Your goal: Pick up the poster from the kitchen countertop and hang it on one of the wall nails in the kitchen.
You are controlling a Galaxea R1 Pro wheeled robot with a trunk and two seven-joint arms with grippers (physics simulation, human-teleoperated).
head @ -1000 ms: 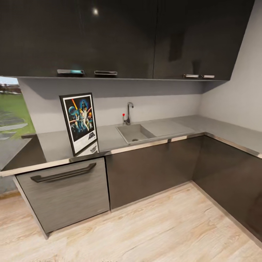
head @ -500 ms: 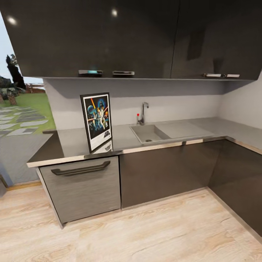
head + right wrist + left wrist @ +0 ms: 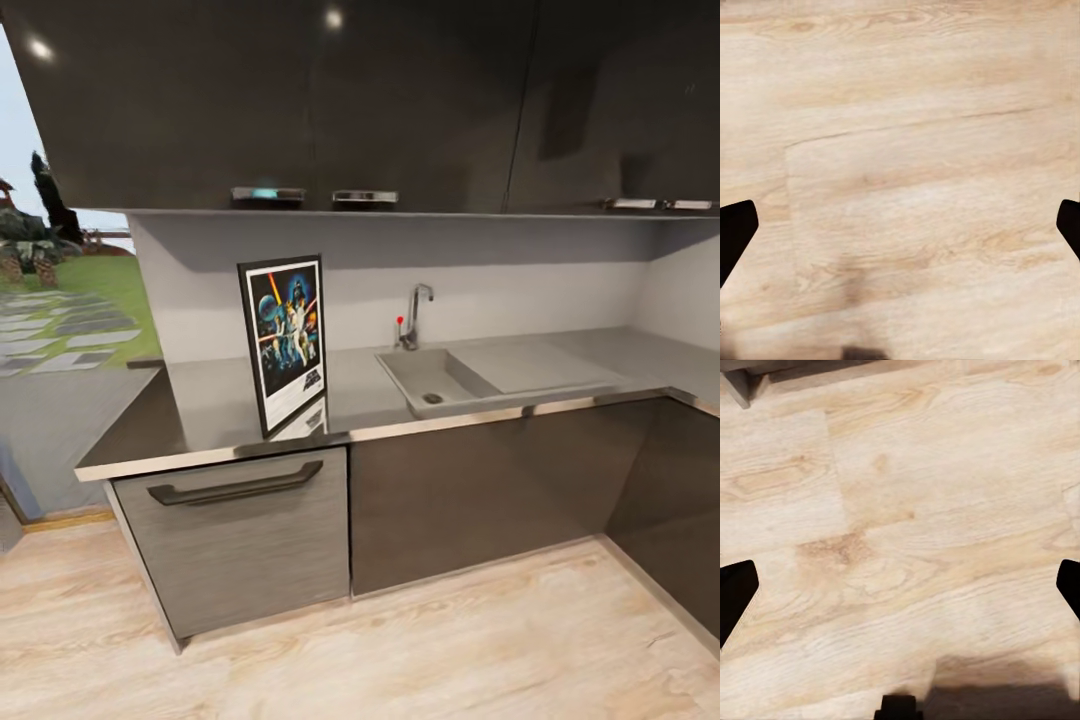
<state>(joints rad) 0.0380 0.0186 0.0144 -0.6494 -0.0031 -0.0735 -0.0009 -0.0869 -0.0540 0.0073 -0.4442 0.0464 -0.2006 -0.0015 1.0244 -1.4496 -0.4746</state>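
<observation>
Poster on countertop, grippers spread.
Poster [image 3: 289,340] stands upright at countertop [image 3: 210,405] front edge; sink [image 3: 432,378] holds nothing. Left gripper [image 3: 900,589] and right gripper [image 3: 900,229] spread wide above floor [image 3: 400,650].

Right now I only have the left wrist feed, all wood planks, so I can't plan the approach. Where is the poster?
Observer: In the head view the poster stands upright on the kitchen countertop, near its front edge, above a grey drawer front.
Operator: What sits beside it on the counter?
Observer: A built-in sink with a chrome tap, further along to the robot's right.
Operator: Is my other gripper holding anything?
Observer: No. The right wrist view looks down at bare wood floor, with the right gripper fingertips wide apart at the picture's edges and nothing between them.
</observation>
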